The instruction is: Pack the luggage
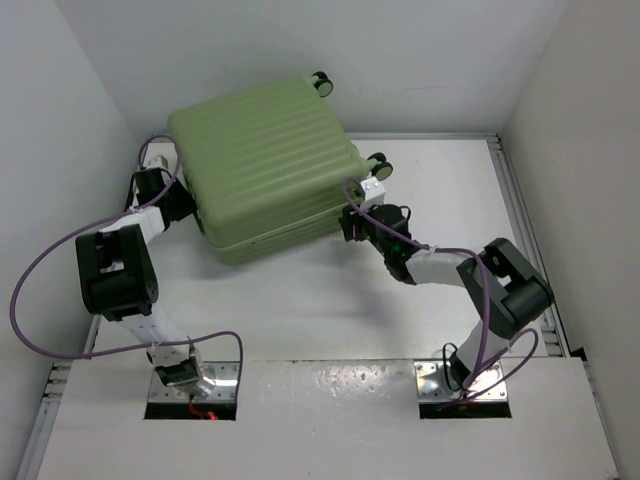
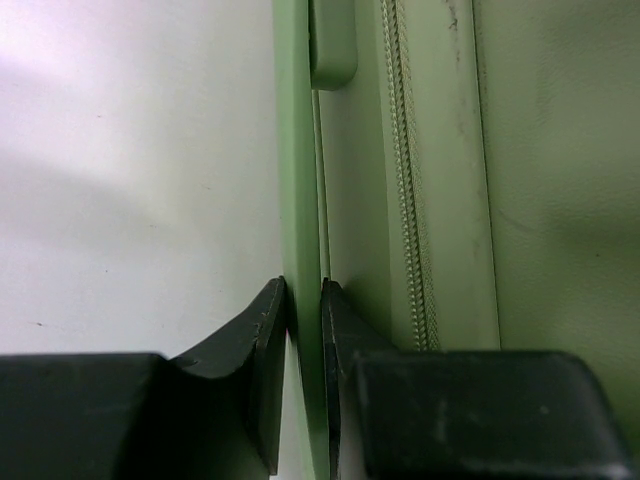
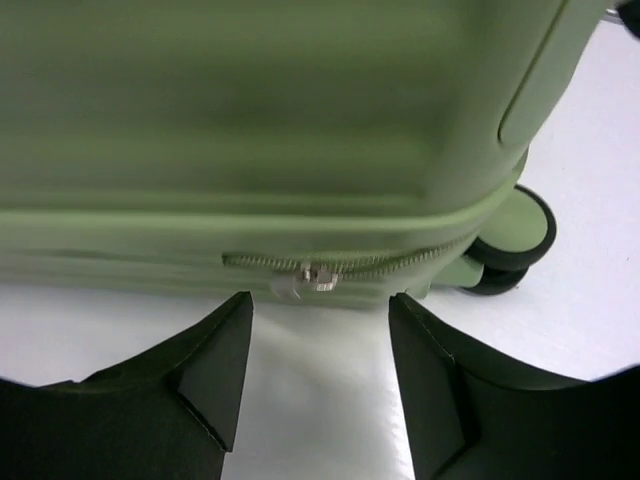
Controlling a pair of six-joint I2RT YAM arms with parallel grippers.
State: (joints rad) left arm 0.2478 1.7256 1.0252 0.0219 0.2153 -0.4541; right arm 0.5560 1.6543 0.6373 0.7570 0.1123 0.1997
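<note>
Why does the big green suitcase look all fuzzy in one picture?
Right wrist view: the large light green hard-shell suitcase sits very close, so its ribbed side blurs; the silver zipper pull is sharper. Left wrist view: zipper teeth crisp, pinkish cast on the white surface. Top view: everything sharp, evenly lit.

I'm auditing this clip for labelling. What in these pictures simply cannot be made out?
Top view: the closed shell of the luggage hides any contents.
Top view: fingertips of the left tool are hidden at the luggage's edge.
Right wrist view: upper shell blurred; the zipper pull is too small to read.
Left wrist view: frame edges cut the luggage off.
</note>
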